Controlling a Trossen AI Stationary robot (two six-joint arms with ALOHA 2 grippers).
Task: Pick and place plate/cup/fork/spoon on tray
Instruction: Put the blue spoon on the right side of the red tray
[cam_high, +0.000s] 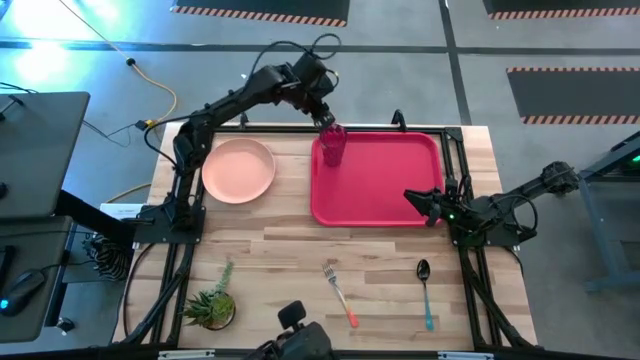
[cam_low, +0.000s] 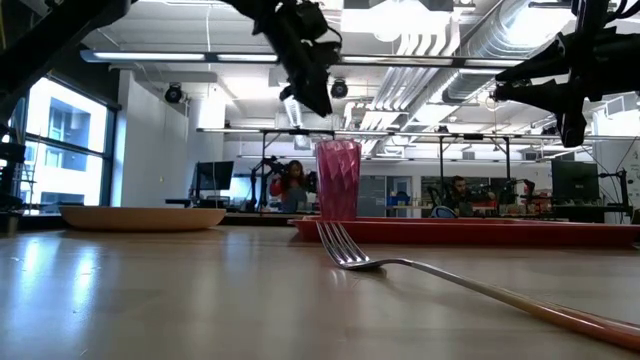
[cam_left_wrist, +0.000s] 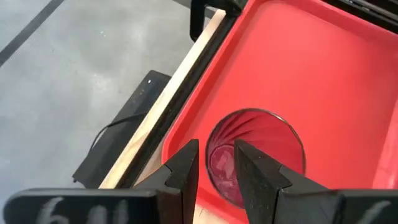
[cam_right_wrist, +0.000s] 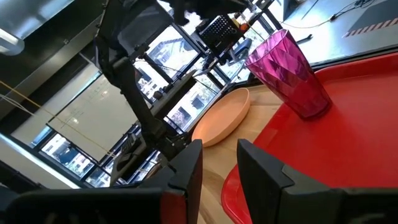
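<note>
The clear pink cup (cam_high: 333, 145) (cam_low: 338, 180) stands upright on its base in the far left corner of the red tray (cam_high: 390, 190). My left gripper (cam_high: 326, 118) (cam_low: 315, 100) hangs open just above the cup's rim (cam_left_wrist: 255, 155), clear of it and slanting down. The peach plate (cam_high: 238, 170) lies flat on the table left of the tray. The fork (cam_high: 340, 293) and the spoon (cam_high: 425, 290) lie on the table near its front edge. My right gripper (cam_high: 415, 200) (cam_right_wrist: 219, 155) waits open over the tray's near right part, pointing level.
A small potted plant (cam_high: 212, 305) stands at the near left corner, and a camera mount (cam_high: 295, 320) sits at the near edge. Bare wood lies between the tray and the cutlery. Black frame rails (cam_high: 455, 160) run along the tray's far and right sides.
</note>
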